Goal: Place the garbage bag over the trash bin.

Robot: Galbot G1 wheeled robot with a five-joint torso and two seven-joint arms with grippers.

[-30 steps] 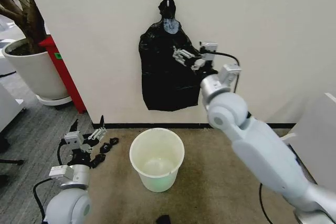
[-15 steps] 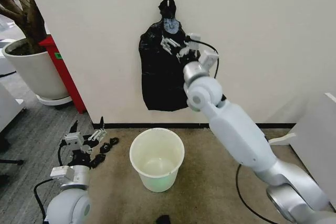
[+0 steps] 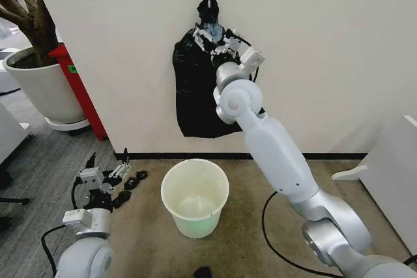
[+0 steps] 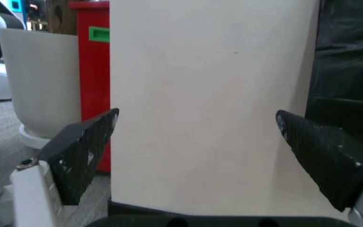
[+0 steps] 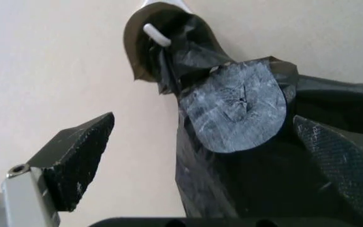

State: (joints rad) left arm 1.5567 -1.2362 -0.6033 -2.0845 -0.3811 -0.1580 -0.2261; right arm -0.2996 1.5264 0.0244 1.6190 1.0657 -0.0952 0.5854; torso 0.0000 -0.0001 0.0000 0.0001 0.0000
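At twelve o'clock, on a wall hook (image 5: 157, 35), hangs the garbage bag (image 3: 205, 89). Right gripper (image 3: 215, 39), fingers apart, reaches its neck: grasping step. Next, I judge, closing there. Trash bin (image 3: 195, 196) stands below; left gripper (image 3: 106, 166) idles spread at eight o'clock.

I'm holding my right arm stretched up and forward toward the far side, elbow near mid-height, wrist bent at the top. My right gripper (image 3: 214, 39) is sitting high and far, its fingers (image 5: 74, 161) spread wide apart and gripping nothing. My left arm is resting low at the near left, with the left gripper (image 3: 105, 163) pointing away from me, fingers (image 4: 83, 153) parted and empty.
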